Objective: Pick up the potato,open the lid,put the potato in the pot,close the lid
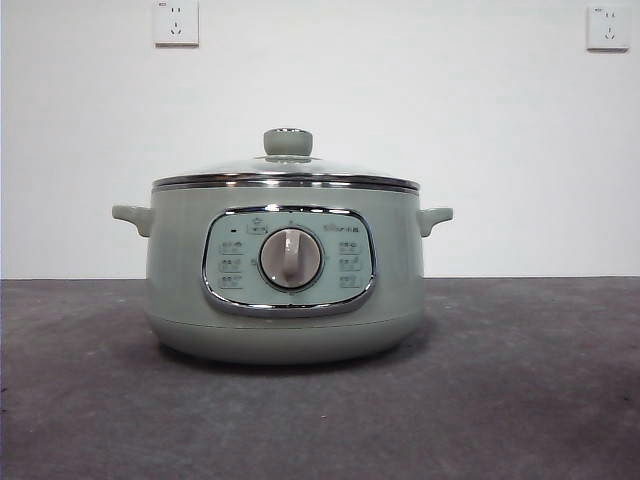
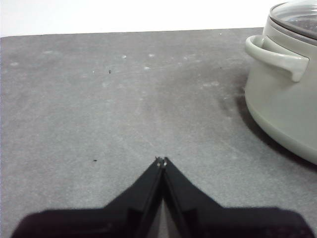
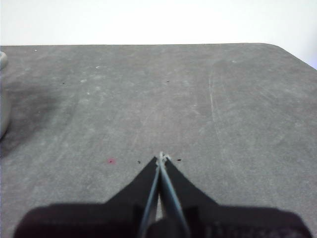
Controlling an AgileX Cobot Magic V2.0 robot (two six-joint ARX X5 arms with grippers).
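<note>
Pot [image 1: 285, 275] sits mid-table [image 1: 540, 400], front panel and silver dial [image 1: 291, 259] facing the low camera. Lid [image 1: 287, 172] is on, seated flat on the rim, its knob [image 1: 288, 141] at 12 o'clock from the dial. Side handles stick out at 9 and 3 o'clock. Two wall sockets [image 1: 176, 22] sit high on the white wall, at about 11 and 2 o'clock from the pot.

Potato is not visible in any view; can't tell where it is.

Left gripper [image 2: 161, 160]: jaws pressed together tip to tip, holding nothing, low over bare gray table. From its tips the pot [image 2: 285, 99] is at roughly 2 o'clock, apart from it, with one handle [image 2: 275, 54] and a bit of the glass lid [image 2: 299, 17] showing.

Right gripper [image 3: 162, 157]: jaws closed to a thin slit, empty, over bare table. A sliver of the pot [image 3: 3, 106] shows at about 10 o'clock from its tips, well apart. Small pink speck [image 3: 111, 160] on the tabletop just beside the tips at 9 o'clock.

Neither arm shows in the front view.
</note>
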